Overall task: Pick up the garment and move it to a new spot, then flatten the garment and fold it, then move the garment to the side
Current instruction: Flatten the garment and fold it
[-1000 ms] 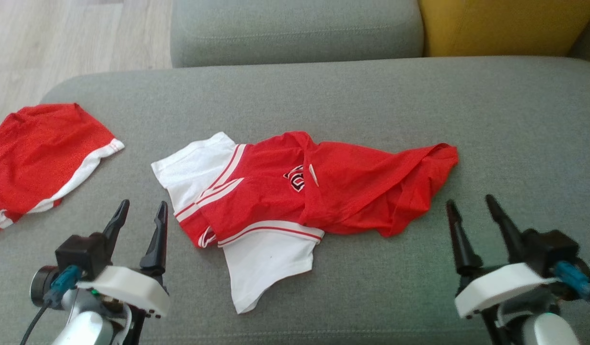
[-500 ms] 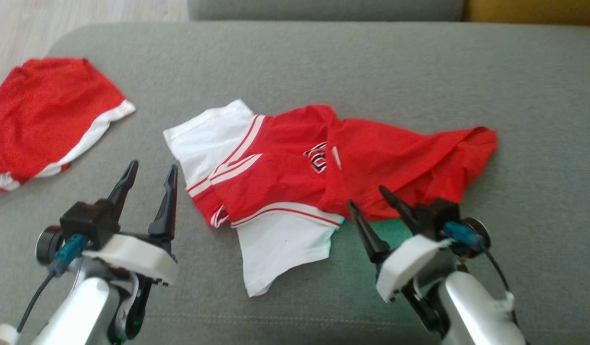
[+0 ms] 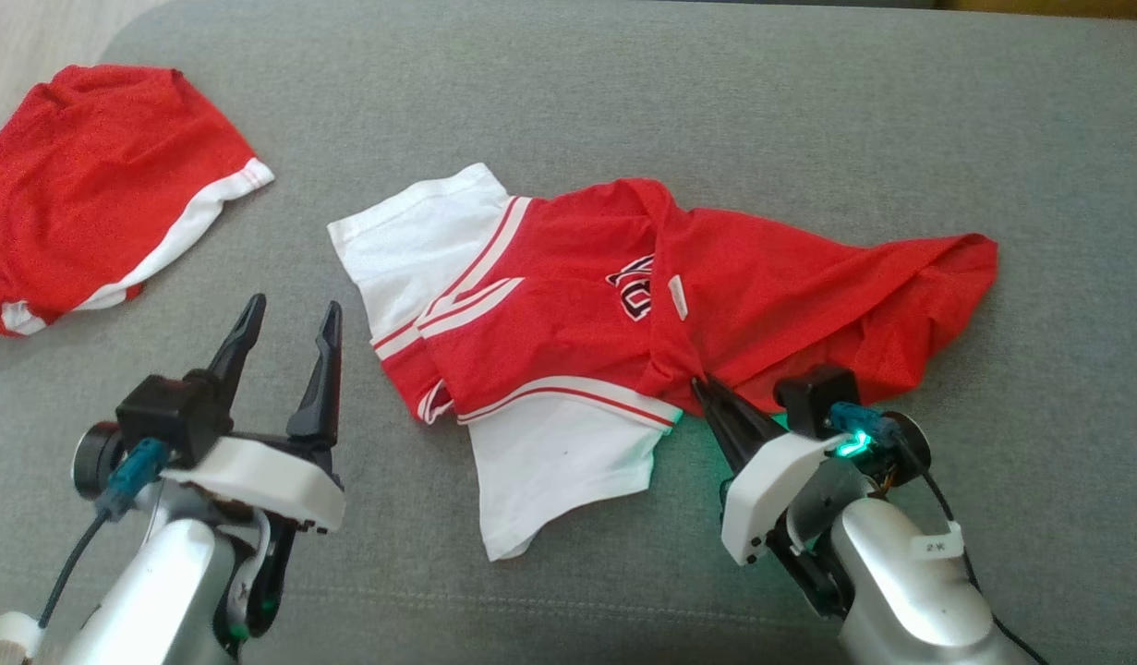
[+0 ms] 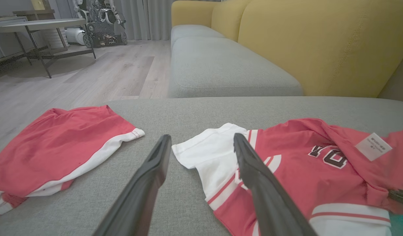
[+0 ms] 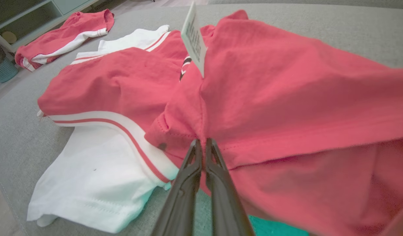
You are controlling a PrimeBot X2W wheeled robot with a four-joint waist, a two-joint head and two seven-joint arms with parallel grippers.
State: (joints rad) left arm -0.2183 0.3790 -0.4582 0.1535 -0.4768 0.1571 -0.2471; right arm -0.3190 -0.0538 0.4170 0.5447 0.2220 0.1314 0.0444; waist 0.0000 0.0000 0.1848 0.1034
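Garment (image 3: 568, 314), a crumpled red-and-white shirt, lies mid-seat on the grey sofa (image 3: 623, 92), right gripper (image 3: 705, 386) clamped on its near red hem, left gripper (image 3: 293, 305) splayed empty beside it; lifting, moving, flattening and folding all appear outstanding.

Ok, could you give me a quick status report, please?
Right gripper shut on jersey hem. Left gripper open, beside sleeve. Red shorts lie apart, nothing blocking.
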